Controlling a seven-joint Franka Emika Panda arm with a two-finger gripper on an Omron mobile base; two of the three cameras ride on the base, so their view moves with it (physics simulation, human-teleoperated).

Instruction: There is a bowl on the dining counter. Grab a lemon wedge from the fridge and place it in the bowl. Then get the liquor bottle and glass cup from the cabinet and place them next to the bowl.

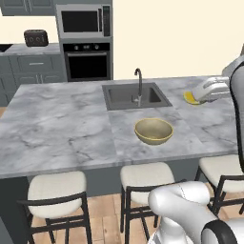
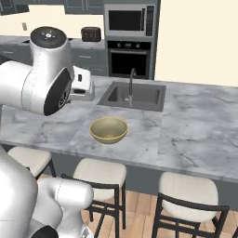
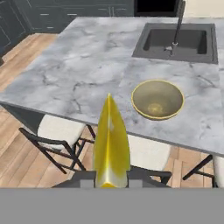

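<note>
Yellow lemon wedge point(image 3: 112, 146) sits clamped in the gripper point(image 3: 112, 178), above the stools beside the bowl point(image 3: 157, 99).

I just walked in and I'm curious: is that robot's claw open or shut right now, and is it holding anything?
Gripper: shut on the lemon wedge, carried in the air, not yet over the bowl.
</note>
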